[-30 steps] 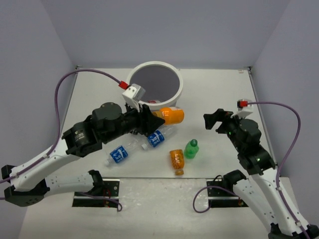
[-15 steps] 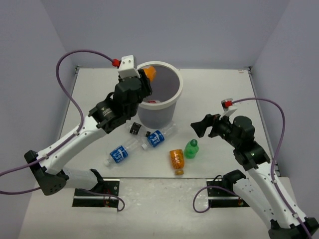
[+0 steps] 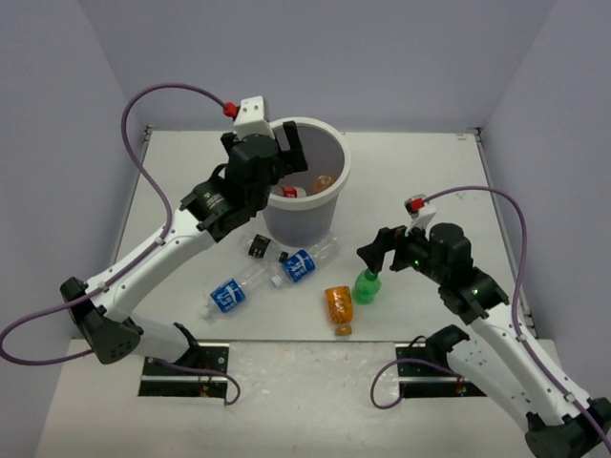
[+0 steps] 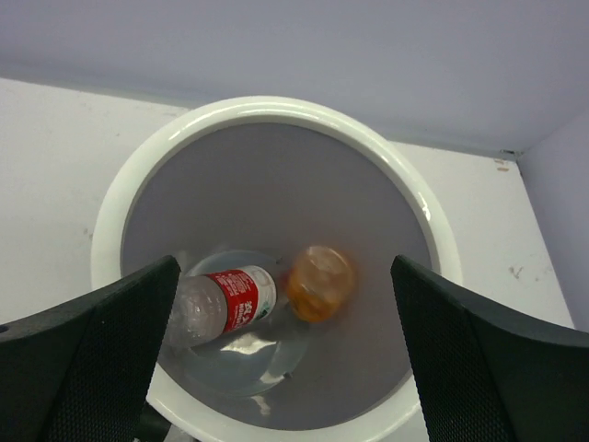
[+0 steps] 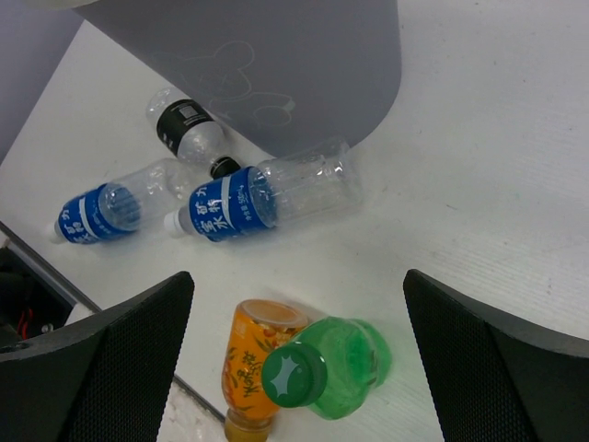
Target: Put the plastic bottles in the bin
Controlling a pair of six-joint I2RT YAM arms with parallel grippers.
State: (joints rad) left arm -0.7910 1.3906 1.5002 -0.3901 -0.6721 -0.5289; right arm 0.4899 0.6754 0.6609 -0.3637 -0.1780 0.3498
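The bin [image 3: 340, 164] stands at the back of the table. My left gripper [image 3: 289, 156] hangs open over it with nothing between its fingers. Below the left gripper [image 4: 285, 276], inside the bin [image 4: 276, 110], lie an orange bottle [image 4: 319, 282] and a clear red-white labelled bottle [image 4: 225, 299]. My right gripper [image 3: 375, 250] is open just above an upright green bottle [image 3: 368, 285]. In the right wrist view the green bottle [image 5: 345, 368] stands beside a lying orange bottle [image 5: 253, 364] below the right gripper [image 5: 299, 285]. Two blue-labelled bottles [image 3: 301, 263] [image 3: 229, 294] and a dark-labelled one [image 3: 260, 247] lie before the bin.
Grey walls close the table on three sides. Purple cables [image 3: 143, 124] [image 3: 511, 219] loop from both wrists. The table's front edge [image 3: 305, 340] runs just in front of the orange bottle [image 3: 338, 307], with the arm base plates [image 3: 181, 367] beyond it.
My left gripper carried an orange bottle to over the bin, then opened; the bottle now lies in the bin. My right gripper moved left and down toward the green bottle.
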